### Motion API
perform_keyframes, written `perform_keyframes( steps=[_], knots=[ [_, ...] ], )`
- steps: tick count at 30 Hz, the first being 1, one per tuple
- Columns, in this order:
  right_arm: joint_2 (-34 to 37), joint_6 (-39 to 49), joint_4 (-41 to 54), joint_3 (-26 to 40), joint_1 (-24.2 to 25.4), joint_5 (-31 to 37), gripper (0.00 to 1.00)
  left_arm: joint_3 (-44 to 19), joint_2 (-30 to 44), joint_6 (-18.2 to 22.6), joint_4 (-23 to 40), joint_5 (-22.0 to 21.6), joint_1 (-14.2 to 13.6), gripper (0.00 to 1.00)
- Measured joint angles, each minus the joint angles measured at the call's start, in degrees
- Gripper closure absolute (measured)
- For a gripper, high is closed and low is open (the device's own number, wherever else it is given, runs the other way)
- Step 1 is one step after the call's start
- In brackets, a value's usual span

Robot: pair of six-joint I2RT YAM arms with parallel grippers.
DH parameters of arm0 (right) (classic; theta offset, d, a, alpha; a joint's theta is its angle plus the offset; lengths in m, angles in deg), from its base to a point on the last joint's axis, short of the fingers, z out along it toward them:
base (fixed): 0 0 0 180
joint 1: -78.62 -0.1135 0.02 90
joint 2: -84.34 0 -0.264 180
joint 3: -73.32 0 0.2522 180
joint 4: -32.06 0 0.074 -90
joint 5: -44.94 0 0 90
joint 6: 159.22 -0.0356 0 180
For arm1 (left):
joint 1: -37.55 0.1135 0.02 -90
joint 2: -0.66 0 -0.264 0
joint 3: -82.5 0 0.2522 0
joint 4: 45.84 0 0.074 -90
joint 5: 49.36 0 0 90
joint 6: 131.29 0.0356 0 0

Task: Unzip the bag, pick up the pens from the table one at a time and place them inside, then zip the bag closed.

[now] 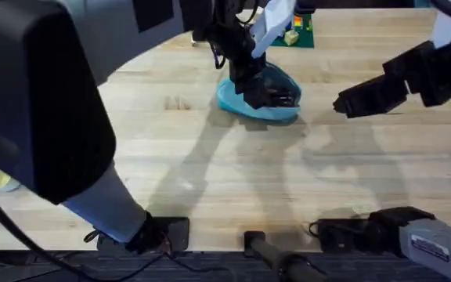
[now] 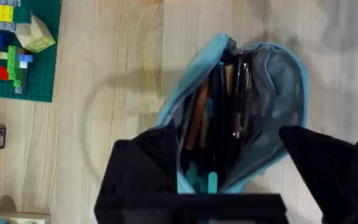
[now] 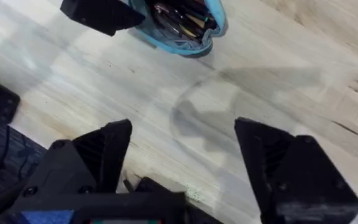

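Two dark arms, as I see them from the console.

My left arm [image 1: 45,102] fills the upper left of the overhead frame: a big matte black housing running into a pale grey sleeve-like link, with thin black cables at its base by the lower edge. Its gripper [image 1: 258,88] is black and blocky. My right gripper [image 1: 370,95], upper right, is black and angular; at lower right a grey link carries a small white label [image 1: 431,247]. In the right wrist view both fingers [image 3: 288,171] are chunky black wedges.
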Motion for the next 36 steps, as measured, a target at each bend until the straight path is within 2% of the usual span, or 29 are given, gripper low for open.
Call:
perform_keyframes(
  steps=[5,11,20,24,27,36],
  knots=[
    [0.0,0.0,0.0,0.0,0.0,0.0,0.004,-1.7,-1.1,-1.1,0.1,-0.5,0.0,0.007],
    [0.0,0.0,0.0,0.0,0.0,0.0,0.005,-2.8,-6.7,-2.2,0.5,-3.4,0.0,0.007],
    [0.0,0.0,0.0,0.0,0.0,-0.1,0.004,-3.3,-12.9,-3.2,8.5,-6.1,0.0,0.007],
    [0.0,0.0,0.0,0.0,0.0,-0.2,0.004,-3.3,-15.0,-3.2,12.7,-6.7,0.9,0.007],
    [0.0,0.0,0.0,0.0,0.0,-0.2,0.004,-3.3,-16.4,-3.2,15.6,-6.3,3.2,0.006],
    [0.0,0.0,0.0,0.0,0.0,-0.2,0.004,-3.3,-17.0,-3.3,20.6,1.9,15.8,0.006]
  ],
)
